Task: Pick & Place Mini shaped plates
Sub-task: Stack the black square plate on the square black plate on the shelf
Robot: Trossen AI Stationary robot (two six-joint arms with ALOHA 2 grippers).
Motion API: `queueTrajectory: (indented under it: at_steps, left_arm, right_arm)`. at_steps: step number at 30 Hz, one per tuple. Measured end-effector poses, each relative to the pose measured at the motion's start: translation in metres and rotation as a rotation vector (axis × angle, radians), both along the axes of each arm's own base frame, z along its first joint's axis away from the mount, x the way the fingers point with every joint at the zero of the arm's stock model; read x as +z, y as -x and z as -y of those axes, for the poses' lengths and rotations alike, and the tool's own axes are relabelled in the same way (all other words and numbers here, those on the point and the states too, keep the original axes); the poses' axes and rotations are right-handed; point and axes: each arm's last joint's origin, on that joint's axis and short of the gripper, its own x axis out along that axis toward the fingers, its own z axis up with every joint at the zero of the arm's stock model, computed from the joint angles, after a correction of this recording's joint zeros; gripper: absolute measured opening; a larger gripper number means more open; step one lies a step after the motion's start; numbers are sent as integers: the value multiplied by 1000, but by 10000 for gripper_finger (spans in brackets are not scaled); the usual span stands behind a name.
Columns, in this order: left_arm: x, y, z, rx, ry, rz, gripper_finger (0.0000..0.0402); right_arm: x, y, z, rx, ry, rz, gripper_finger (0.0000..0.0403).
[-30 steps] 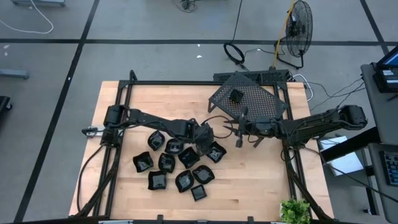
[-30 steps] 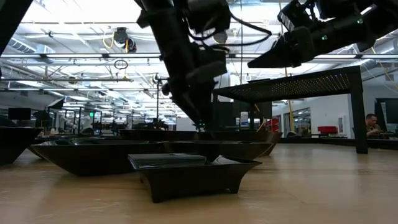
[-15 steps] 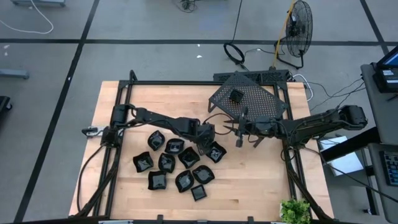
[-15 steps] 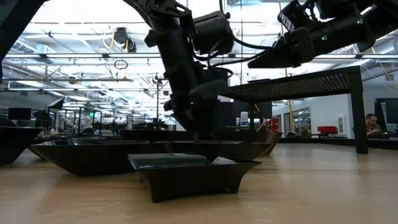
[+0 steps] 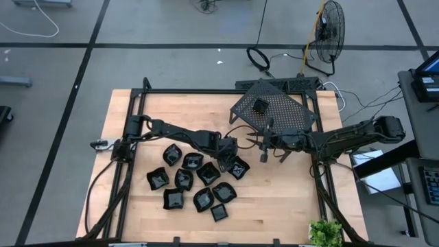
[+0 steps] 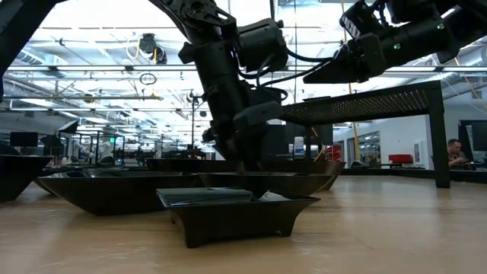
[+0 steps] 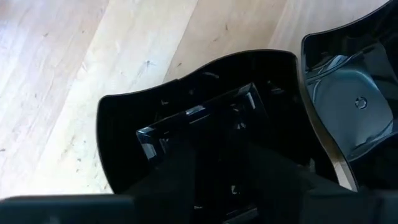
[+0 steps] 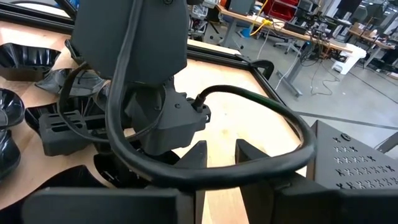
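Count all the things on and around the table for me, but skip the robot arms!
Little black plates: 11 (10 on the table, 1 on the rack)
Black rack: 1
Green plant: 1
Fan: 1
Total: 14

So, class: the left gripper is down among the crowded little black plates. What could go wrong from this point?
1. The left gripper sits low in a tight cluster of mini shaped plates; lifting one may drag or flip a neighbour, since several rims look close or touching.
2. The plates look glossy, so a rim grip might slip.
3. The right gripper hangs close by beside the perforated rack, so the arms could clash on the way there.
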Motion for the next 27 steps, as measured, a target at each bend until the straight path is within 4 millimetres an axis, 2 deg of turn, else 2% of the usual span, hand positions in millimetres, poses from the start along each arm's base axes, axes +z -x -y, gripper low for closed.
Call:
queueTrajectory:
  at_steps: [8, 17, 24, 27]
  left_arm:
    - [0, 0, 0, 8, 10, 1, 13]
    - [7, 2, 1, -18, -6, 8, 3]
    - [51, 11, 9, -20, -108, 103, 2]
    - [65, 15, 15, -44, -85, 138, 2]
  right_arm:
    - [0, 0, 0, 0, 0, 0, 73]
    - [0, 0, 0, 0, 0, -3, 73]
    - [0, 0, 0, 0, 0, -4, 73]
    - [0, 0, 0, 0, 0, -6, 73]
